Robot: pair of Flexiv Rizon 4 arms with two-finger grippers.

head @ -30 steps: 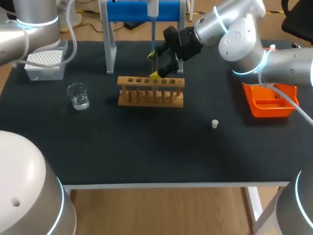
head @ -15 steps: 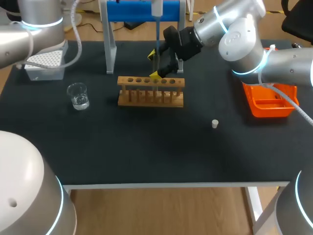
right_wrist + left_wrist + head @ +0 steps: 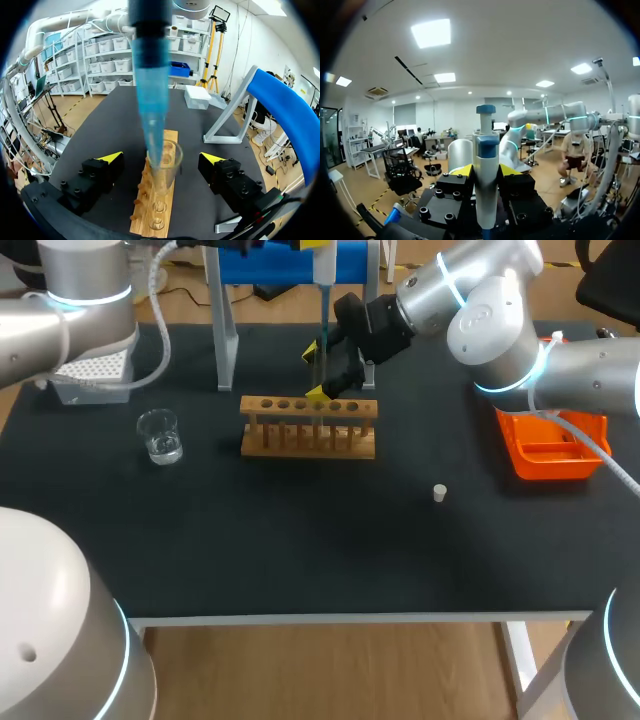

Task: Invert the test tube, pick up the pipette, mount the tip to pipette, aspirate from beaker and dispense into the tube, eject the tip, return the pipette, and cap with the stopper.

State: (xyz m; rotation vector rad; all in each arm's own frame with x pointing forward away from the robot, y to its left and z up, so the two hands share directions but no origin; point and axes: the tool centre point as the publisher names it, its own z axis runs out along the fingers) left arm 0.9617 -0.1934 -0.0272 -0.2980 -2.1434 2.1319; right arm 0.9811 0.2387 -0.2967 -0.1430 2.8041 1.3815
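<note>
My left gripper (image 3: 485, 171) is shut on the white pipette (image 3: 485, 175) with a blue plunger cap, holding it upright. In the head view the pipette (image 3: 324, 265) hangs above the wooden rack (image 3: 308, 440). Its blue tip (image 3: 151, 115) reaches down into the mouth of the clear test tube (image 3: 169, 159), which stands in the rack (image 3: 156, 210). My right gripper (image 3: 161, 160) is open, one yellow-tipped finger on each side of the tube and neither touching it. In the head view that gripper (image 3: 316, 374) sits just behind the rack.
A glass beaker (image 3: 160, 435) with liquid stands left of the rack. The grey tip box (image 3: 92, 372) is at the back left and the blue pipette stand (image 3: 285, 265) at the back. A small white stopper (image 3: 438, 493) lies right of centre, near an orange tray (image 3: 550, 448).
My left arm has carried the pipette a little to the right, bringing its blue tip over the tube. The right arm has not moved.
</note>
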